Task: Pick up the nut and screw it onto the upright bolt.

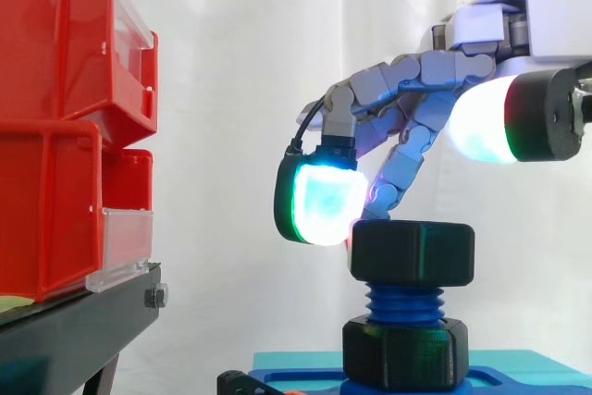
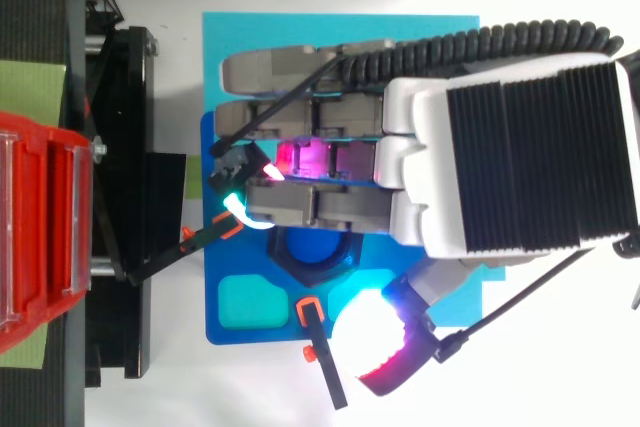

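A black nut (image 1: 412, 252) sits on the top threads of the upright blue bolt (image 1: 405, 304), whose blue top (image 2: 312, 247) shows from above. A second black nut (image 1: 405, 351) is at the bolt's foot on the blue fixture plate (image 2: 222, 277). My hand (image 1: 435, 71) hovers over the bolt with its fingers bent downward. One glowing fingertip (image 1: 319, 201) is beside the upper left edge of the top nut, and another finger (image 1: 381, 193) reaches down to its top face. The thumb (image 1: 486, 122) is held high to the right, apart from the nut. Nothing is pinched.
Red bins (image 1: 55, 127) are stacked on a black stand (image 1: 83, 321) at the left, close to the fixture. Orange-and-black clamps (image 2: 312, 339) hold the blue plate, which lies on a cyan mat (image 2: 440, 37). A teal pocket (image 2: 250, 304) is in the plate's corner.
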### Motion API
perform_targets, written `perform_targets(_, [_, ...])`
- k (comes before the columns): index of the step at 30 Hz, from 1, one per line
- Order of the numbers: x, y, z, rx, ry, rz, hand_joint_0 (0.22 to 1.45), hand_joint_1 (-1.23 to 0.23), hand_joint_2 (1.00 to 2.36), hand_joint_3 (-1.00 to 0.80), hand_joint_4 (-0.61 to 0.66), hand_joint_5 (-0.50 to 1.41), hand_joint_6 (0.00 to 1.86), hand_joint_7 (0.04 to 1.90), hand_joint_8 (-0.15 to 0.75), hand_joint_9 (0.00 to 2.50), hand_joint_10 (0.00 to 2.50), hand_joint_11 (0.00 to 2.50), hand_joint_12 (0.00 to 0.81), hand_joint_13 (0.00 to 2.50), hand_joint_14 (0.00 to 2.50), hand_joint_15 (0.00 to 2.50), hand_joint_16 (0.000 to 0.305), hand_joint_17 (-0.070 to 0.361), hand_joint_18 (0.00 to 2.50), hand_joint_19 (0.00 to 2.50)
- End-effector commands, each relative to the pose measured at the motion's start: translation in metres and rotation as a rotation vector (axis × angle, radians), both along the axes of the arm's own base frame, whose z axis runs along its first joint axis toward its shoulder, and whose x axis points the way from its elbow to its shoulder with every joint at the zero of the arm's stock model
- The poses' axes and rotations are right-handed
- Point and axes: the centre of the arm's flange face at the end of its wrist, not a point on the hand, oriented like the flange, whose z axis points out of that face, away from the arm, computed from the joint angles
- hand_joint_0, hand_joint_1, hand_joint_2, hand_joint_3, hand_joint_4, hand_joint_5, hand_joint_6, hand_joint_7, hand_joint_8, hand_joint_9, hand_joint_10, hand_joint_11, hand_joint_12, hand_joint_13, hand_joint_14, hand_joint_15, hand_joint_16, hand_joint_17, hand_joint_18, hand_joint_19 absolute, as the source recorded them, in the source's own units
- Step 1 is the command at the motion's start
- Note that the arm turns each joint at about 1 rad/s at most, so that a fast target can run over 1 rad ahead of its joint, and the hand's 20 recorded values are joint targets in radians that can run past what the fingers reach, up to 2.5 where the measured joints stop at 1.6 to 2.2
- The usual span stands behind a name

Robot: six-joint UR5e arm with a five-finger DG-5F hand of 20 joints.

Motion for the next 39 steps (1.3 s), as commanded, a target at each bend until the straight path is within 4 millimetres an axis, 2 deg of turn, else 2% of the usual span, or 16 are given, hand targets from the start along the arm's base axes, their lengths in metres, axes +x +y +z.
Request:
perform_targets(1, [-0.001,-0.007,0.0,-0.004,-0.001,-0.004,0.54,-0.17,1.0,-0.5,0.15,0.01,0.51,1.27,0.256,1.02,0.0,0.0,0.169,0.52,0.0,0.0,0.011,0.025,0.14,0.0])
perform_targets(9, [-0.003,-0.023,0.0,-0.003,-0.003,0.003,0.55,-0.19,1.0,-0.5,0.16,0.05,0.5,1.42,0.258,1.12,0.0,0.0,0.152,0.61,0.0,0.0,0.008,0.019,0.22,0.0])
perform_targets(16, [-0.004,-0.029,0.001,0.001,-0.004,0.01,0.55,-0.19,1.0,-0.5,0.16,0.05,0.5,1.4,0.26,1.15,0.0,0.0,0.149,0.63,0.0,0.0,0.007,0.017,0.25,0.0])
perform_targets(22, [-0.001,-0.029,0.012,0.002,-0.022,0.018,0.55,-0.18,1.0,-0.5,0.18,0.02,0.5,1.36,0.265,1.15,0.0,0.0,0.156,0.62,0.0,0.0,0.008,0.017,0.24,0.0])
perform_targets(25, [0.002,-0.026,0.02,0.003,-0.045,0.021,0.54,-0.18,1.0,-0.5,0.2,-0.01,0.51,1.26,0.264,1.12,0.0,0.0,0.163,0.6,0.0,0.0,0.008,0.019,0.22,0.0])
perform_targets(27, [0.005,-0.024,0.029,0.002,-0.064,0.021,0.54,-0.16,1.0,-0.5,0.26,-0.04,0.5,1.05,0.257,1.07,0.0,0.0,0.186,0.57,0.0,0.0,0.011,0.026,0.18,0.0])
perform_targets(29, [0.009,-0.019,0.04,0.002,-0.087,0.027,0.53,-0.15,1.0,-0.5,0.27,-0.06,0.5,0.95,0.256,1.05,0.0,0.0,0.195,0.56,0.0,0.0,0.013,0.029,0.17,0.0])
perform_targets(32, [0.01,-0.016,0.041,0.003,-0.098,0.024,0.53,-0.12,1.0,-0.5,0.24,-0.09,0.5,0.77,0.241,0.98,0.0,0.0,0.209,0.52,0.0,0.0,0.016,0.036,0.14,0.0])
perform_targets(39, [0.012,-0.001,0.037,0.006,-0.091,0.008,0.45,0.0,1.0,-0.5,0.22,-0.09,0.5,0.69,0.223,0.85,0.0,0.0,0.267,0.35,0.0,0.0,0.032,0.073,0.0,0.0])
